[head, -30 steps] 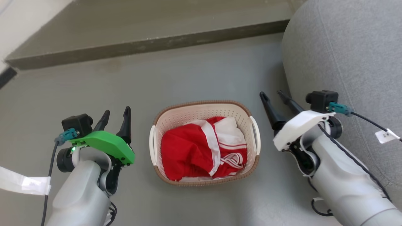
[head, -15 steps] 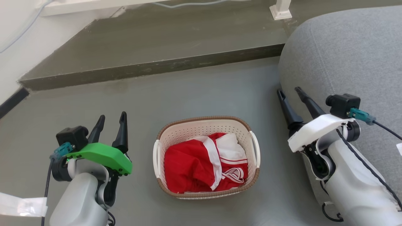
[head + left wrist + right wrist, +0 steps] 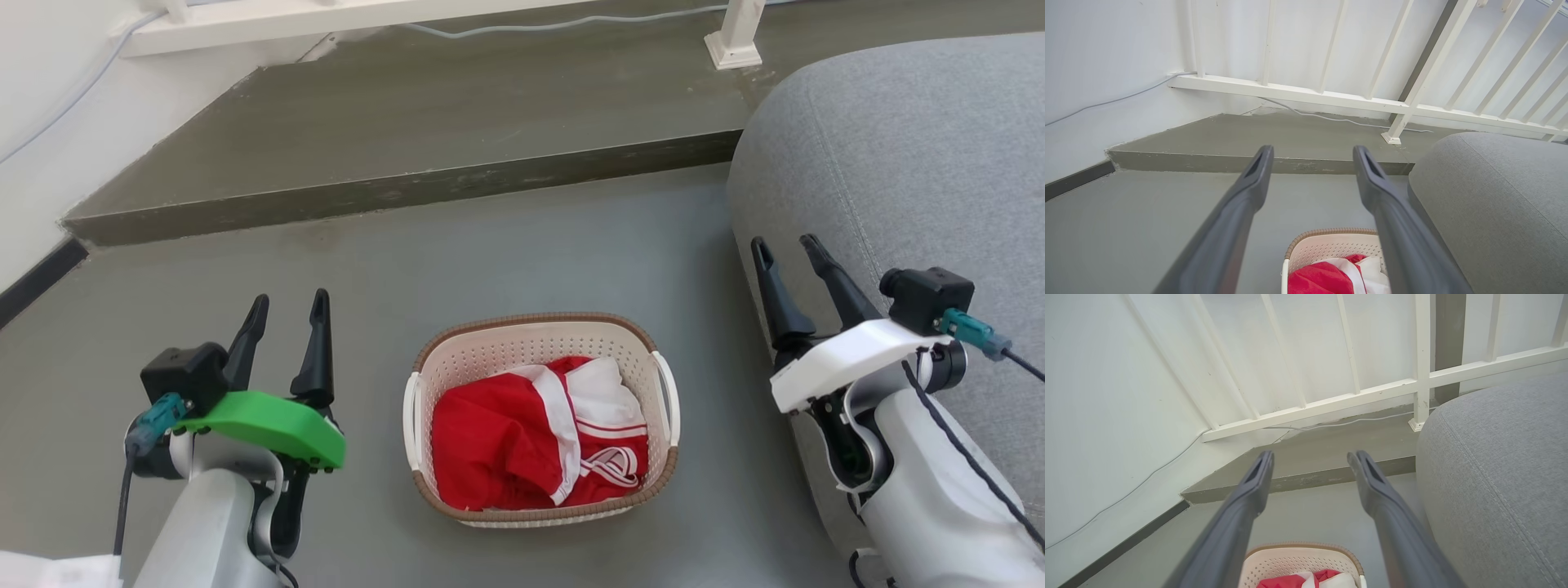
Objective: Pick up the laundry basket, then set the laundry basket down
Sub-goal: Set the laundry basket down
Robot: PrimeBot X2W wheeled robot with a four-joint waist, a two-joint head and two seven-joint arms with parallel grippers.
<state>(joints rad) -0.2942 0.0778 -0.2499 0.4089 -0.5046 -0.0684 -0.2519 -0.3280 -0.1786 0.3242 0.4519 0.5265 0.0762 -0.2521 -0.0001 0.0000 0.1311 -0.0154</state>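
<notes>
Claws [image 3: 290, 298] [image 3: 784, 242] agape either side of basket [image 3: 535, 320]

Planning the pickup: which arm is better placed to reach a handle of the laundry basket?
Left, probably. The left pincer hangs open over bare floor beside the laundry basket; the right pincer, also open, is crowded close to the grey sofa.
</notes>
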